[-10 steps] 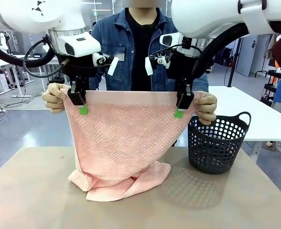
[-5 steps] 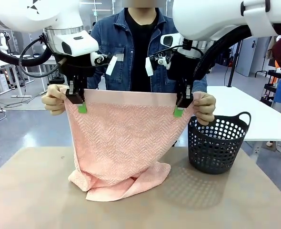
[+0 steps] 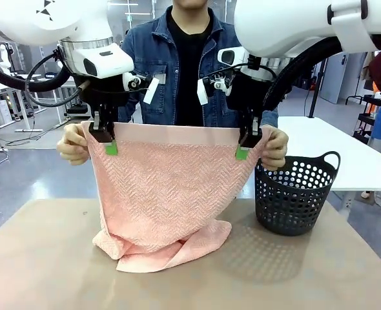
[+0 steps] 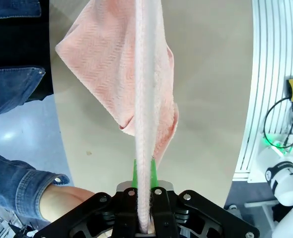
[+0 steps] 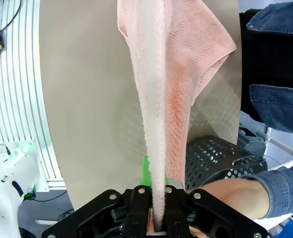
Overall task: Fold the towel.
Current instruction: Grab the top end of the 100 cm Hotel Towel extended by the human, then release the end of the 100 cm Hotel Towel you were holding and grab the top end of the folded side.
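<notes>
Both sets of jaws are clenched on the towel (image 3: 168, 194). The left gripper (image 3: 111, 145) has it by one top corner and the right gripper (image 3: 243, 150) by the other, green pads pinching the smooth band along the hem. The cloth hangs stretched between them like a curtain, and its bottom end is slumped in a loose heap on the table (image 3: 42, 258).

A person's hand (image 3: 73, 143) sits just outside the left gripper and another hand (image 3: 276, 147) just outside the right one, both holding the same top edge, so it's pretty crowded up there. A dark perforated basket (image 3: 294, 197) stands on the table just beside the towel's right-hand hanging edge; can't tell if they actually touch.

There's plenty of bare tabletop in front of the heap and off to its left.

The hanging sheet hides each gripper's far finger in the front view, plus a little of the person's hands. The wrist views catch the towel edge-on.
</notes>
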You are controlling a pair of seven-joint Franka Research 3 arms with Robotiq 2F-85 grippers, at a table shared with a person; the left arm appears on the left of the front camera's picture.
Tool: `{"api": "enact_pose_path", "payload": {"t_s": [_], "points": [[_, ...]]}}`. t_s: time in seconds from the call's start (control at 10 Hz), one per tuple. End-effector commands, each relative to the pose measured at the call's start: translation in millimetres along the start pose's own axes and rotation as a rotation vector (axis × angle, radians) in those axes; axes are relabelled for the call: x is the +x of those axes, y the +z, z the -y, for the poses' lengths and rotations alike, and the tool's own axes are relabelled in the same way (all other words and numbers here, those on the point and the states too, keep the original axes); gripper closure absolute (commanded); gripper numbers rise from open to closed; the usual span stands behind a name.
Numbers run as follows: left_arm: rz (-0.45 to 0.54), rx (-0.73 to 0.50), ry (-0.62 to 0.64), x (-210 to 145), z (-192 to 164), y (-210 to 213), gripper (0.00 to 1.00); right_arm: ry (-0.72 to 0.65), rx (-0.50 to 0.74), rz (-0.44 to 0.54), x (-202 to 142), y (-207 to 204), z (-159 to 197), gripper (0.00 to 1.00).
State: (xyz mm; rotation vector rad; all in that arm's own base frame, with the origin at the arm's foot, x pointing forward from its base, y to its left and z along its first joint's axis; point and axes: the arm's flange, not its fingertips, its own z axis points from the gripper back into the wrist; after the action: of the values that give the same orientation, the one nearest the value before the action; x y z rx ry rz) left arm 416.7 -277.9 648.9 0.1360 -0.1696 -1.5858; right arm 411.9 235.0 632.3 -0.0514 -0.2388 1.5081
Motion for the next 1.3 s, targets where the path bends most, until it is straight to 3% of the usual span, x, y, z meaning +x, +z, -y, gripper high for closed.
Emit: {"api": "enact_pose_path", "payload": {"t_s": [0.0, 1.2], "points": [[-0.002, 0.005, 0.002, -1.4, -1.2, 1.7, 1.0, 0.002, 0.0, -0.001, 0.5, 1.8, 1.4, 1.0], [-0.002, 0.005, 0.002, -1.4, -1.2, 1.7, 1.0, 0.002, 0.0, -0.001, 0.5, 1.8, 1.4, 1.0]]}}
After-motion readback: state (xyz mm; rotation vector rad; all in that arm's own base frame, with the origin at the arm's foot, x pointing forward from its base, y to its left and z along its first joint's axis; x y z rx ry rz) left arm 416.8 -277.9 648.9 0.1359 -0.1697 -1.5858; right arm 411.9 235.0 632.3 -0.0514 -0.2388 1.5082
